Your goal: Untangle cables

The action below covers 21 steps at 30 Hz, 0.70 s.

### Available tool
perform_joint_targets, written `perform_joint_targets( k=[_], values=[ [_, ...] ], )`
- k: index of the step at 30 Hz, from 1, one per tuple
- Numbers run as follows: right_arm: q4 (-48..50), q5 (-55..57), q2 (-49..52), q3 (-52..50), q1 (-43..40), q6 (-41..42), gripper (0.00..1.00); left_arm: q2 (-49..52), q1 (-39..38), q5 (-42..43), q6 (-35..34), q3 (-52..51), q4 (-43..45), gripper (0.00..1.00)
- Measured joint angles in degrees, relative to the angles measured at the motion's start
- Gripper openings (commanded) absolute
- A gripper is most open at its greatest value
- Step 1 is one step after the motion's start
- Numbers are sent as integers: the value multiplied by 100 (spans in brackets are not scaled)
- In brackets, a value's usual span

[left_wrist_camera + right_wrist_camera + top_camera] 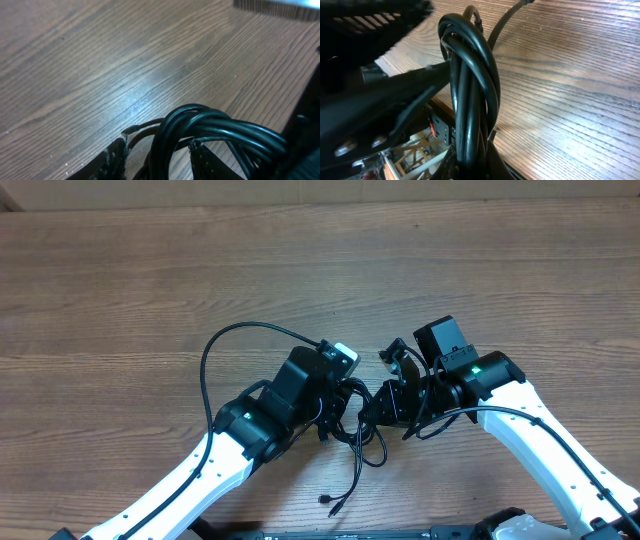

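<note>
Wood-grain table (320, 260) fills the whole view, brown and bare toward its far edge. Closest to the near edge, one loose tail of the cables (362, 442) trails out to a small plug (330, 502) hanging above the wood, free of everything else. Just beyond it, about midway along the near side, the cords bunch into a tight cluster of loops, and both grippers meet there.

The left gripper (347, 402) is closing on the bundle: its wrist view shows several glossy strands arching up between its fingers (114, 159) and filling the gap. The right gripper (388, 408) is pressed against the same cluster from the other side. Its wrist view shows the strands running upright and twisted round each other, and its jaws are closed on them.

Farther back, a thicker wire (215, 350) belonging to the left arm arcs toward the left edge; it is not part of the job.

These cords look light, limp and smooth-jacketed, so they should slide over each other yet bind where loops cross. Judged from this, the free tail near the plug is the better place to take hold, drawing it out gently rather than tugging the twisted middle.
</note>
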Motion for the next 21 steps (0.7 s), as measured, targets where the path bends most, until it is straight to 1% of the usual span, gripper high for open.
perform_joint_targets(
  k=[2,3,5,7,8,9,14,21],
  values=[
    [4,-7,0,0,0,0,5,98,0,28,2,0,2,33],
    [2,-2,7,0,0,9,5,144,0,48,2,0,20,25],
    [4,17,20,0,-11,24,5,234,0,92,7,0,70,15],
    [2,26,26,0,-11,24,5,282,0,131,33,0,125,11],
    [4,26,26,0,-11,22,6,289,0,133,42,0,170,6],
    [15,26,26,0,-15,20,6,291,0,133,31,0,214,4],
    [57,22,26,0,-17,15,6,293,0,184,63,-2,531,4],
    [48,20,26,0,-17,-210,6,302,0,236,28,-2,570,4]
  ],
)
